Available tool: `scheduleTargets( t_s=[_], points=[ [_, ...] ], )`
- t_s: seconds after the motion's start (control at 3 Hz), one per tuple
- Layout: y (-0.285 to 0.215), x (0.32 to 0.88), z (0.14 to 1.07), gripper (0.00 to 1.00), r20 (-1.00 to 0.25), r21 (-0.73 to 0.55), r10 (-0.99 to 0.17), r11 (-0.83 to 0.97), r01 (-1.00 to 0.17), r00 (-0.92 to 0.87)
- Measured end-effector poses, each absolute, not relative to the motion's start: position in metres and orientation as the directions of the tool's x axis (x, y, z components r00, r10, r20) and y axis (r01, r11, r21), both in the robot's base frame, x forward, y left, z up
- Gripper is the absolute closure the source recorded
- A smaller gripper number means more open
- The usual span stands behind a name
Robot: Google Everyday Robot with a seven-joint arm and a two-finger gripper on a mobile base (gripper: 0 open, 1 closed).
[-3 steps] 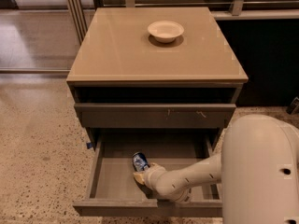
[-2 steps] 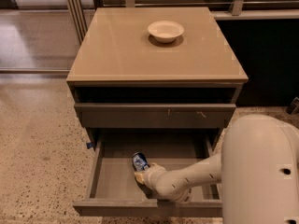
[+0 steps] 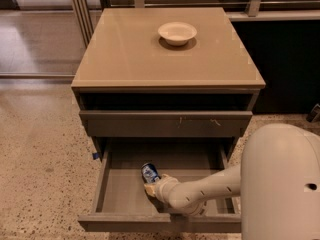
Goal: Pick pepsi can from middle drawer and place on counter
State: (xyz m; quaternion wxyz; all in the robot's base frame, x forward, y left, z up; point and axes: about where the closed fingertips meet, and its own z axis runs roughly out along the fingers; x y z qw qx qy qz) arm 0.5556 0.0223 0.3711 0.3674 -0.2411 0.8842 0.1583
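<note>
Topping the cabinet sits the tan worktop (image 3: 130,59). Below it the middle drawer (image 3: 122,196) stands pulled out, and the arm (image 3: 210,186) reaches inside. Its gripper (image 3: 151,188) is at the near end of the pepsi can (image 3: 148,172), which lies on the drawer floor; whether it is clamped I cannot tell. Light, thin-walled and slick, the can probably wants a gentle hold across its middle.

A white robot arm (image 3: 200,189) extended into the open middle drawer (image 3: 120,194), its gripper (image 3: 150,188) just beside a small blue pepsi can (image 3: 148,172). Above, a pale bowl (image 3: 177,32) sat on the tan counter (image 3: 130,54).
</note>
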Motion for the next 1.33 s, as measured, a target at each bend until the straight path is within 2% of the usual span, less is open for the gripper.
scheduleTargets(
  t_s=[0.67, 1.0, 1.33],
  points=[
    [-0.022, 0.583, 0.451, 1.0, -0.794, 0.042, -0.374, 0.753, -0.657, -0.479],
    [-0.024, 0.585, 0.495, 1.0, -0.843, -0.004, -0.398, 0.677, -0.736, -0.361],
    [-0.044, 0.565, 0.517, 1.0, -0.862, -0.002, -0.394, 0.633, -0.774, -0.319]
  ],
)
